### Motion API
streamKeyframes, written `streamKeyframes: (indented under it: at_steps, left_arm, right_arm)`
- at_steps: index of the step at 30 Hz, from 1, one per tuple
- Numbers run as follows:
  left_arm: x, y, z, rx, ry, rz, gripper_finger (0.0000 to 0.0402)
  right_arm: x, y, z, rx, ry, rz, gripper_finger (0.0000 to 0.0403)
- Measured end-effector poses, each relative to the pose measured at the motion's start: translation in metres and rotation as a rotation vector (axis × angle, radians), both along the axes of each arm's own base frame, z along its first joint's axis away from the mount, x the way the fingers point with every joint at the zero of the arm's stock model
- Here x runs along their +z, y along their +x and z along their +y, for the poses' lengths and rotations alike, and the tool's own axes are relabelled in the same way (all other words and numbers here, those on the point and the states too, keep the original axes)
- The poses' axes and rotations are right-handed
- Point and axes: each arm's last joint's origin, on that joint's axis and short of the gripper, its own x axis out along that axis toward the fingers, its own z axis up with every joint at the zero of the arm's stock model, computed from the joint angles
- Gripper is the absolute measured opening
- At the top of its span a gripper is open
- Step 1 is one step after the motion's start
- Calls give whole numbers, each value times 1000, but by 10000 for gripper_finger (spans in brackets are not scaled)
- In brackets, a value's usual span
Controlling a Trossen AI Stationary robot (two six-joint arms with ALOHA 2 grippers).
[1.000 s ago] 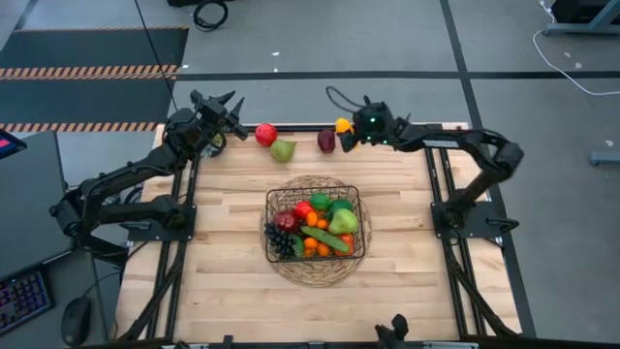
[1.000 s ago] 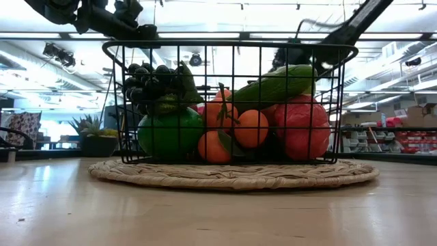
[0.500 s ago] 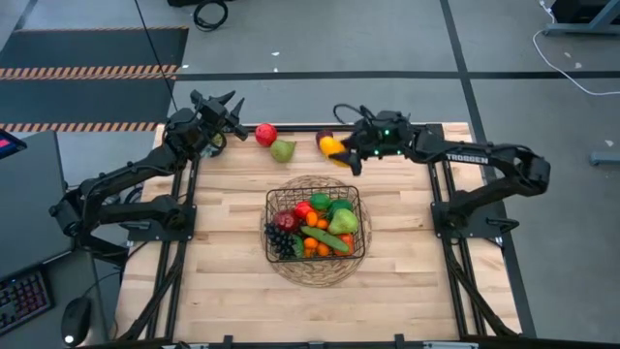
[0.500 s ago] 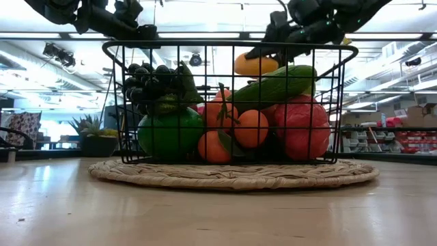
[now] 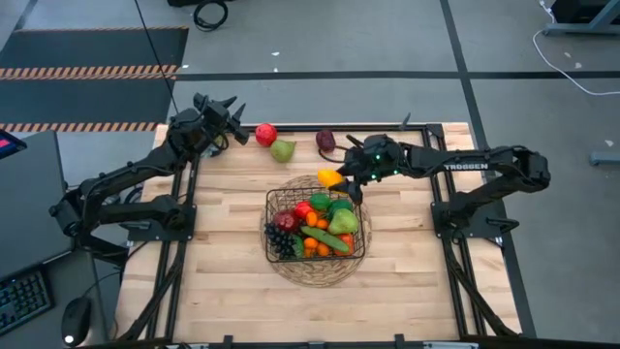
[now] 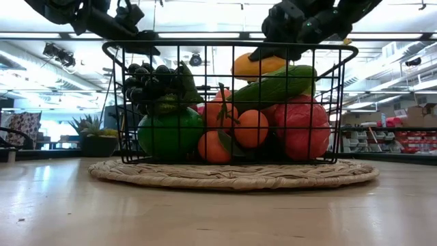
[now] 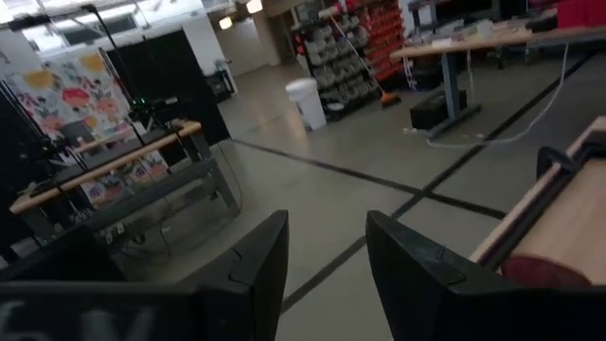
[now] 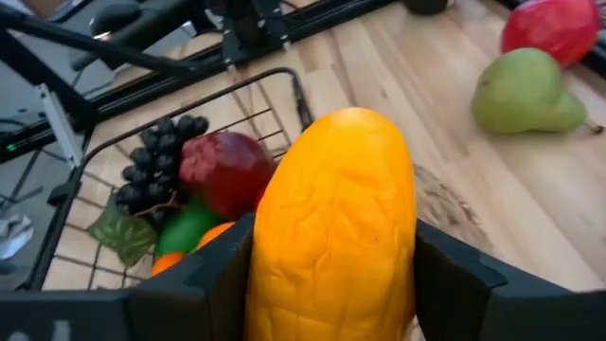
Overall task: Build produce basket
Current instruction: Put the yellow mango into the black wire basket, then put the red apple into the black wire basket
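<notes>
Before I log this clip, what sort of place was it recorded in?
Most likely a robotics lab or workshop: a grey concrete floor with a hazard-striped mat, stocked shelving and workbenches beyond the table, and strip lights overhead.

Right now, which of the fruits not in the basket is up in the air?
The yellow-orange mango. The right gripper holds it above the basket rim. The red apple, green pear and dark plum all lie on the table.

Bright even overhead light, glaring ceiling strips in low view, soft shadows, blurred wrist views
</notes>
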Motion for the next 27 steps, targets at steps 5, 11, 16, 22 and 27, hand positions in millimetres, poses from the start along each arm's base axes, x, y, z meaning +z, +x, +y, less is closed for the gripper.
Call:
streamKeyframes:
  at_steps: [5,11,16,22,27]
  left_arm:
    - [-4,0,0,1,-42,11,152]
    - [-5,0,0,4,-81,-25,147]
    - [-5,0,-1,5,-110,-70,152]
    - [-12,8,1,-14,-130,-50,149]
    - [-28,21,11,-5,-185,-10,148]
  right_arm:
    - [-3,0,10,30,15,34,286]
    - [-7,-1,17,34,24,81,292]
    - [-7,-1,16,24,-10,85,286]
    - [1,1,-1,-148,-226,31,286]
    - [21,2,-16,-245,-281,-156,286]
